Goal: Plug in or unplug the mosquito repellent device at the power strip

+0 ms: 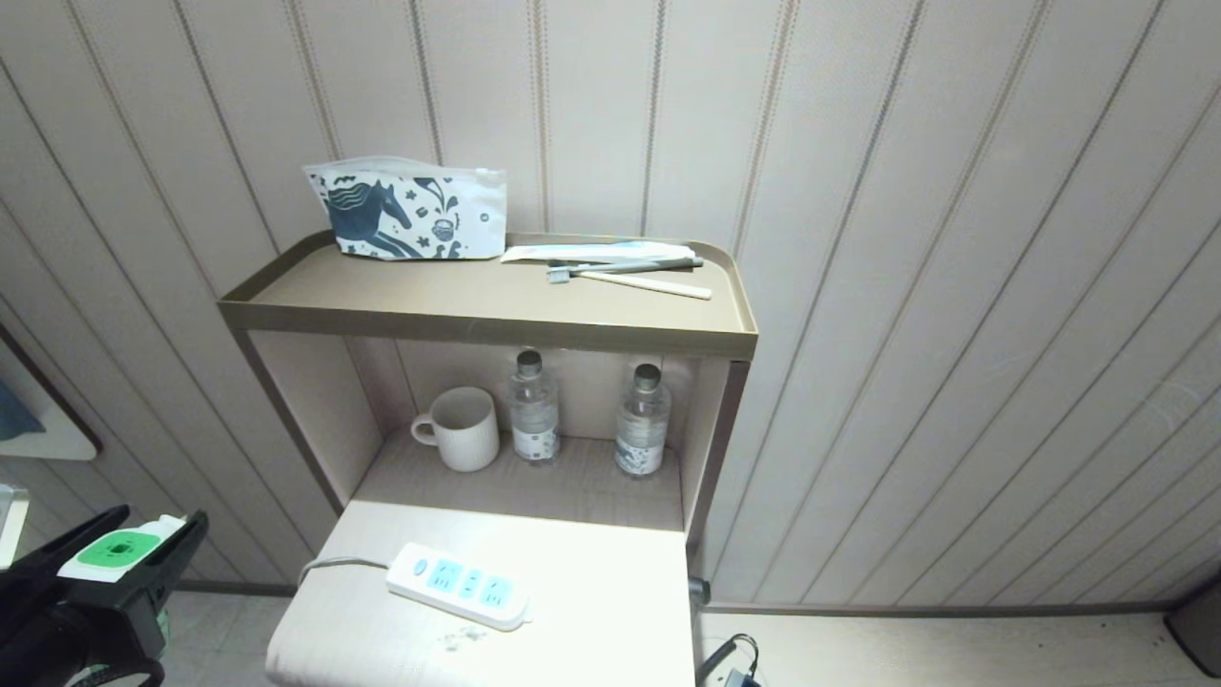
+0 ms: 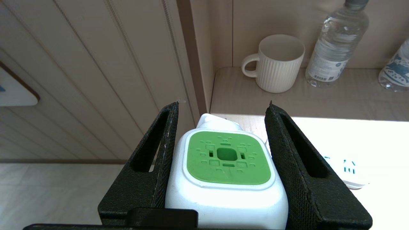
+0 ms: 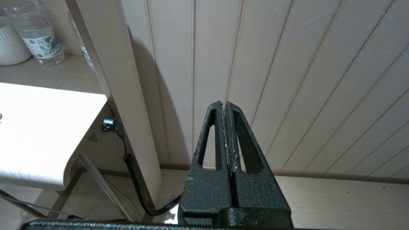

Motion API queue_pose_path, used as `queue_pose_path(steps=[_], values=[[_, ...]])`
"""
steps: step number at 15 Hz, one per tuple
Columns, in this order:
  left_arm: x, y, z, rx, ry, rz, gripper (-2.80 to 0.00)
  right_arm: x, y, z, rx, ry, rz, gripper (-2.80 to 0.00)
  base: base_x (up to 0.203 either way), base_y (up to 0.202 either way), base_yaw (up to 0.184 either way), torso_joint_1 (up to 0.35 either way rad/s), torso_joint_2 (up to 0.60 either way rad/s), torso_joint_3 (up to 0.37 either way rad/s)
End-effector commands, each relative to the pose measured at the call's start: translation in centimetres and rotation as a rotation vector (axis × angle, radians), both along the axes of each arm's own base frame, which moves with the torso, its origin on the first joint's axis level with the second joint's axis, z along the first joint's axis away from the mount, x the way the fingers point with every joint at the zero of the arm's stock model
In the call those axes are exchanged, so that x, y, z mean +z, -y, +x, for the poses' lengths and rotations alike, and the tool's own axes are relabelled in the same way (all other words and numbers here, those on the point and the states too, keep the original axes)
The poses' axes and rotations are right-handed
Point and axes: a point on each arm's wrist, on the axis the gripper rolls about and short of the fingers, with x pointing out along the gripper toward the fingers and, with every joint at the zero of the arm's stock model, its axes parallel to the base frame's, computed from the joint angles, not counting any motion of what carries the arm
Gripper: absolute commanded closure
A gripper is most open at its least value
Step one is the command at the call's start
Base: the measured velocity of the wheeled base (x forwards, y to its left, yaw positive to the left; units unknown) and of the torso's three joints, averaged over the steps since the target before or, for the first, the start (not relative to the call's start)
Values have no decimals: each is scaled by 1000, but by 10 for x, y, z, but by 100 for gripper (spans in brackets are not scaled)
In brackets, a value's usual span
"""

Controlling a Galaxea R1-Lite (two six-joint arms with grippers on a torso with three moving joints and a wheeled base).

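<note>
We see left gripper (image 1: 119, 553) clamping mosquito repellent device (image 2: 225, 166), well left of power strip (image 1: 458, 584); right gripper (image 3: 227, 134) closed, empty; tilted prongs could miss sockets

A cream wall of vertical grooved panels (image 1: 954, 239) fills the frame's upper part and right side. At centre stands a beige, brown-edged shelf unit (image 1: 486, 324), its pale lower surface (image 1: 591, 611) brightly lit. Light floor tiles (image 1: 954, 649) run along the bottom edge.
</note>
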Motion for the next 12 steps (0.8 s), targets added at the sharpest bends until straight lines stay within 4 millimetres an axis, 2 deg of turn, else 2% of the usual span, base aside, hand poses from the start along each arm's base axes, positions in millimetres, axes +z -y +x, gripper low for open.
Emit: queue_pose_path(steps=[1, 7, 12], values=[[-1, 1, 3, -6, -11, 12, 0, 0, 0, 0, 0, -2, 0, 0, 0, 0, 0, 0, 0, 0], [2, -3, -1, 15, 18, 53, 0, 0, 0, 0, 0, -2, 0, 0, 0, 0, 0, 0, 0, 0], [14, -10, -24, 5, 142, 38, 0, 0, 0, 0, 0, -2, 0, 0, 0, 0, 0, 0, 0, 0]])
